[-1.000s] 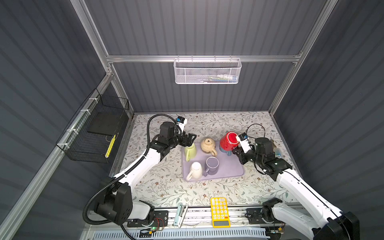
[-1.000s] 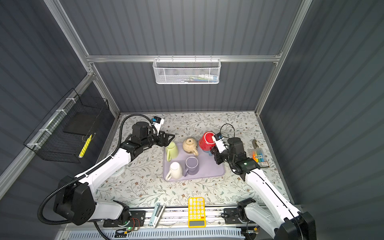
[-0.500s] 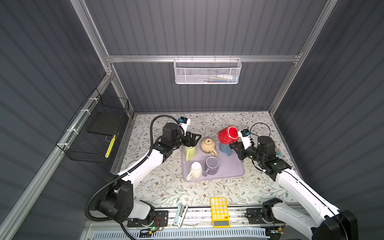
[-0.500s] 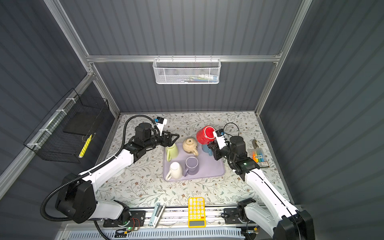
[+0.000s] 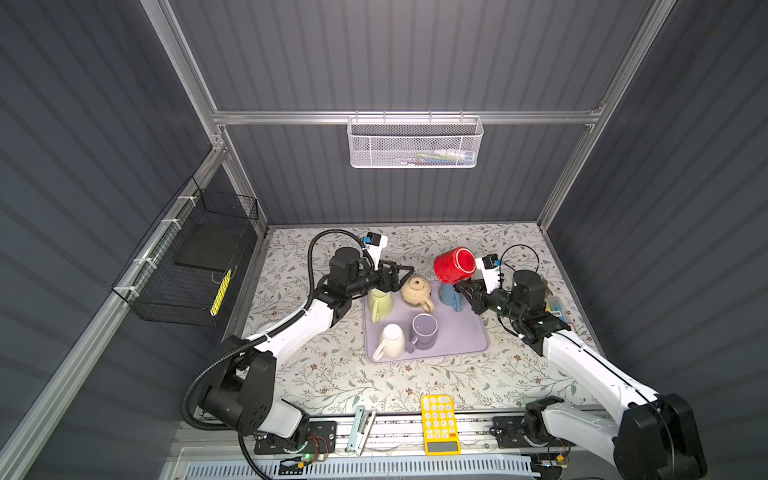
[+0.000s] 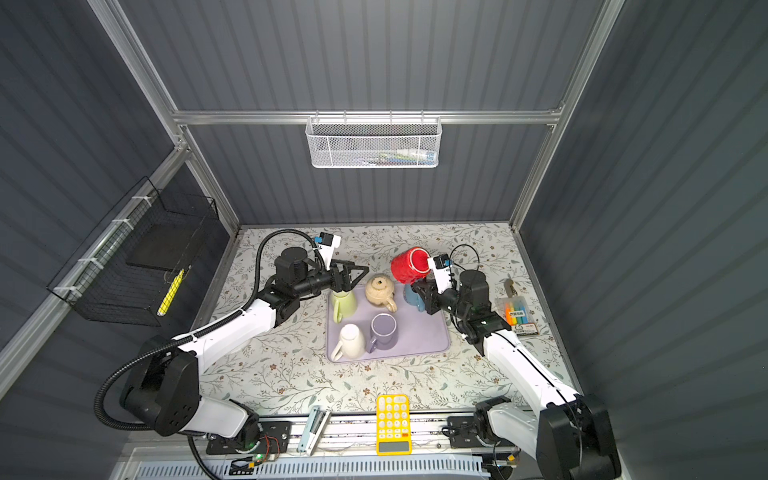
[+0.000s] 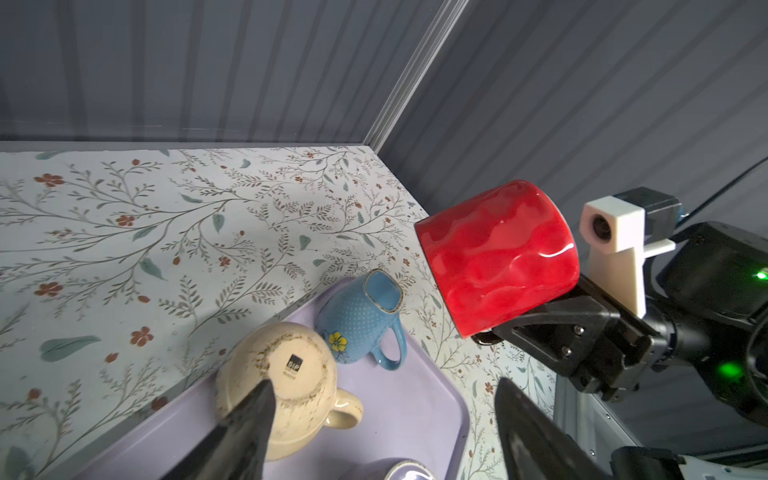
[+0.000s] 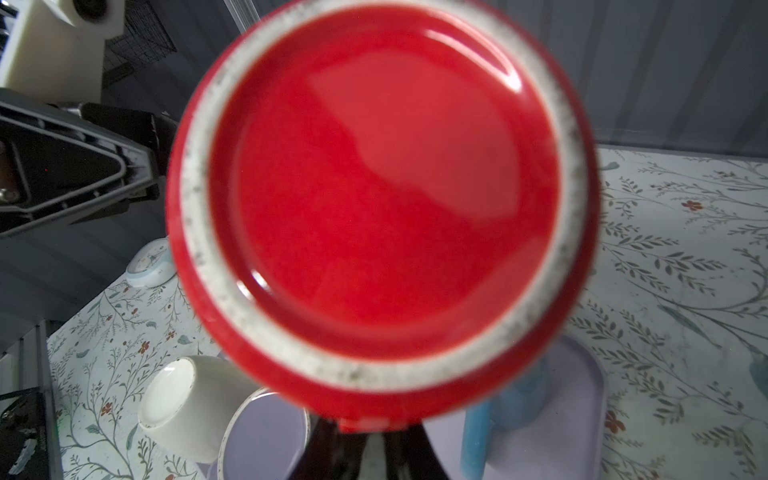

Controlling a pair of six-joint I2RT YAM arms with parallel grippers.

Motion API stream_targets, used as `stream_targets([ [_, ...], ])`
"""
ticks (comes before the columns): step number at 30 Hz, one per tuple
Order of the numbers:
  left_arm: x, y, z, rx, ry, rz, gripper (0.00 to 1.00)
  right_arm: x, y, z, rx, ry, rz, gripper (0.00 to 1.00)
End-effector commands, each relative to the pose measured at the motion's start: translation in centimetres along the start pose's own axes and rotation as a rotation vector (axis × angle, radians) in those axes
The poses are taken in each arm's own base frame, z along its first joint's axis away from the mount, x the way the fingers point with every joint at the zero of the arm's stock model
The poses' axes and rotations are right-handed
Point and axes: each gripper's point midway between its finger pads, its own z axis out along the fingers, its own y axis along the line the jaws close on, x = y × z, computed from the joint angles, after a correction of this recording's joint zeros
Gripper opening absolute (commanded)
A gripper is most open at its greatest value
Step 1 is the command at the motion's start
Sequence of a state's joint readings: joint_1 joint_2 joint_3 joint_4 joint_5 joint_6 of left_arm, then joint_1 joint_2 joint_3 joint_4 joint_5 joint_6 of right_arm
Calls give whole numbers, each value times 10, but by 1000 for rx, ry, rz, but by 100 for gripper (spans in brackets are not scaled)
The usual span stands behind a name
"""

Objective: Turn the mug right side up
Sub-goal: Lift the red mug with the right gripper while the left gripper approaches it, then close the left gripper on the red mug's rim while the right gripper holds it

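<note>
The red mug (image 5: pixel 455 266) (image 6: pixel 409 266) hangs on its side above the back of the purple tray (image 5: pixel 461 336). My right gripper (image 5: pixel 461 286) (image 8: pixel 374 432) is shut on its handle side. The mug's white-ringed base (image 8: pixel 382 199) faces the right wrist camera and fills that view. The mouth points toward my left gripper (image 5: pixel 405 276) (image 7: pixel 382 382). That gripper stands open and empty above the upside-down beige mug (image 7: pixel 282 374), a short way from the red mug (image 7: pixel 498 262).
On the tray stand an upside-down green mug (image 5: pixel 380 301), an upside-down blue mug (image 5: pixel 449 295), an upside-down white mug (image 5: pixel 392 340) and an upright purple mug (image 5: pixel 424 330). A marker pack (image 6: pixel 517 316) lies right of the tray, a yellow calculator (image 5: pixel 440 424) at the front edge.
The right gripper has raised the red mug a little higher. The left gripper has moved right, toward the mug, staying open.
</note>
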State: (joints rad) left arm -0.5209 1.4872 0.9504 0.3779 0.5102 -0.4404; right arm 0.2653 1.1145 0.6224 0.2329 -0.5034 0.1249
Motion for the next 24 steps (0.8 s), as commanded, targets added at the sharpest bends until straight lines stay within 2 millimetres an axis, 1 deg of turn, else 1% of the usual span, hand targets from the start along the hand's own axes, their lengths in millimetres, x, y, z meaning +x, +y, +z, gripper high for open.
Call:
stream_targets([
  [1,2,-19,8,110,-9,-25,83,-40,19,-6,-89,-150,-64,0],
  [5,4,-23,16,148,-5,-43,83,-44,26,-7,-136,-177,-53,0],
  [6,4,-25,18,157,-5,-44,83,-38,23,-1,-141,-160,-37,0],
  [12,1,-36,25,193,-6,-41,82,-40,28,1,-185,-169,-37,0],
  [18,-6,-49,32,270,-28,-61,74,-41,34,5,-243,-189,-16,0],
  [24,-11,-54,35,315,-52,-74,71,-43,41,8,-307,-210,10,0],
])
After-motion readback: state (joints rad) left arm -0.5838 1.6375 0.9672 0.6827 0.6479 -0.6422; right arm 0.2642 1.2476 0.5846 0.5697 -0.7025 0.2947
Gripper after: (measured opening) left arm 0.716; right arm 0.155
